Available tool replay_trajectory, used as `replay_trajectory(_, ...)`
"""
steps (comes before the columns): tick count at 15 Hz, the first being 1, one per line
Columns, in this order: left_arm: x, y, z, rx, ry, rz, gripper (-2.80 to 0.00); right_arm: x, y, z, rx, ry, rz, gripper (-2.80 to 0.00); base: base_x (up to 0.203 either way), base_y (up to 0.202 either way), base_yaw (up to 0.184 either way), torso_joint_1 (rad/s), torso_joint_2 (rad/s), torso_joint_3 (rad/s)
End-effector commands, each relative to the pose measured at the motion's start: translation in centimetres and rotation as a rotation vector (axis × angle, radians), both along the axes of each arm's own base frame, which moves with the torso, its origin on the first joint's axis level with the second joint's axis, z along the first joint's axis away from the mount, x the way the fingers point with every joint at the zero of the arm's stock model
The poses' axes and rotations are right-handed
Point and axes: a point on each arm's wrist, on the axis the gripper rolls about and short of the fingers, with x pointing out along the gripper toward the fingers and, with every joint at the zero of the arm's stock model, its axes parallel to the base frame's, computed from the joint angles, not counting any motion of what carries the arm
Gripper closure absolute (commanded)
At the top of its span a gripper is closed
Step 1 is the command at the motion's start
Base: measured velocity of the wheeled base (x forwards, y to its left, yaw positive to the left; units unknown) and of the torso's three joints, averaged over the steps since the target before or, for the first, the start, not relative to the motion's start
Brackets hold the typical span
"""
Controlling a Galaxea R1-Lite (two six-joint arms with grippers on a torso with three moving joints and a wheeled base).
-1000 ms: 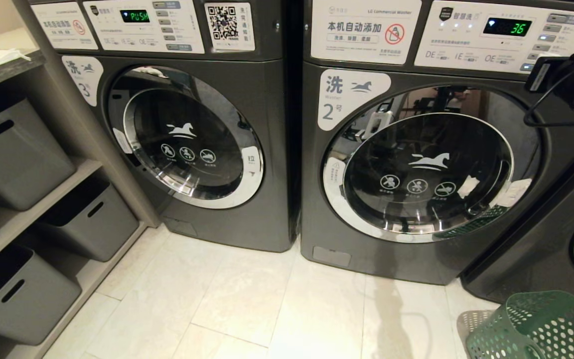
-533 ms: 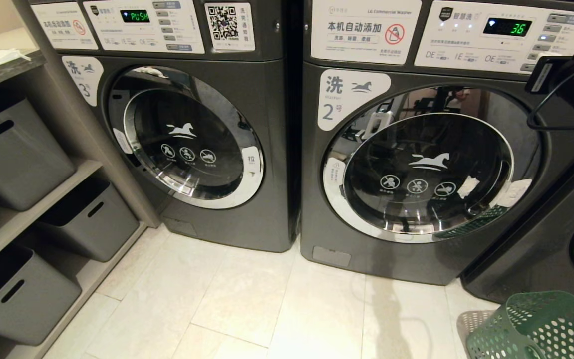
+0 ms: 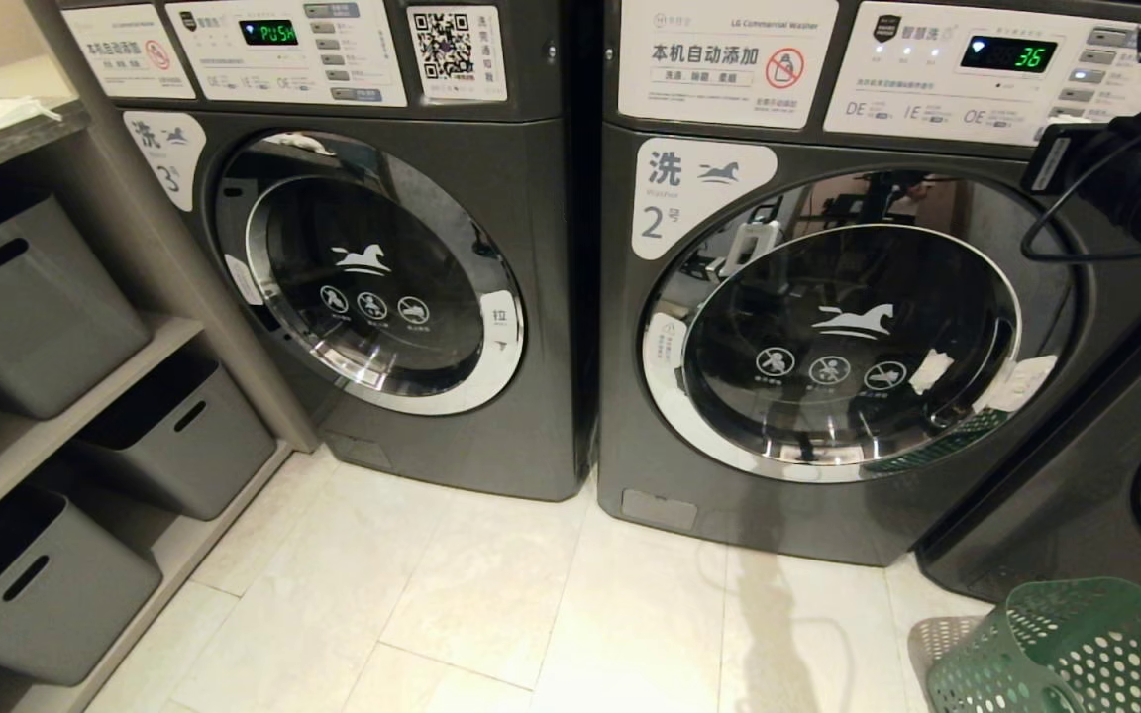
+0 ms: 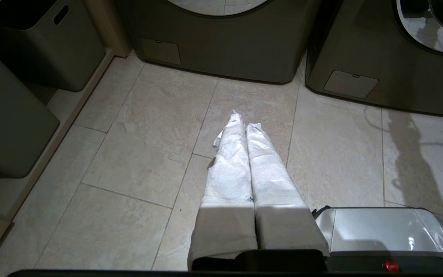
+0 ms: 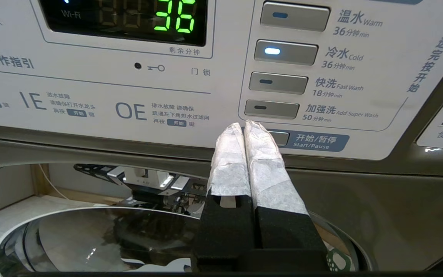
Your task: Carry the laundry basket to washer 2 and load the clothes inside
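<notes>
Washer 2 [image 3: 828,327], the dark grey front-loader with a round chrome-rimmed glass door, stands with its door closed and its display lit. The dark green perforated plastic laundry basket [image 3: 1076,649] sits on the floor at five o'clock. The right gripper [image 5: 244,127] is closed and empty, just by the Start/Pause button [image 5: 306,141] — a push there could, I judge, start the cycle. The left gripper [image 4: 243,123] hangs closed and empty over the tiles.

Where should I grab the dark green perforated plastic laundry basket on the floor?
Grip the dark green perforated plastic laundry basket by its upper rim, coming from above: it stands upright, open top up, on the floor by the robot's right. Its handles aren't visible here.
</notes>
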Motion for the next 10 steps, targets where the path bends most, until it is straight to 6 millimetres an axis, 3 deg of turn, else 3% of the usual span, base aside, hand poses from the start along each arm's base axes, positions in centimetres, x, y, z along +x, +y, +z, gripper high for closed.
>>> replay_trajectory(1,0.0,0.0,0.0,0.0,-0.001,-0.001,0.0,0.5,-0.1,-0.2,-0.001,0.001,-0.001,0.0,0.0,0.0,0.0,0.0,0.0,0.0)
replay_trajectory(10,0.0,0.0,0.0,0.0,-0.001,0.001,0.0,2.0,-0.3,-1.2,0.002,0.018,-0.008,0.0,0.0,0.0,0.0,0.0,0.0,0.0)
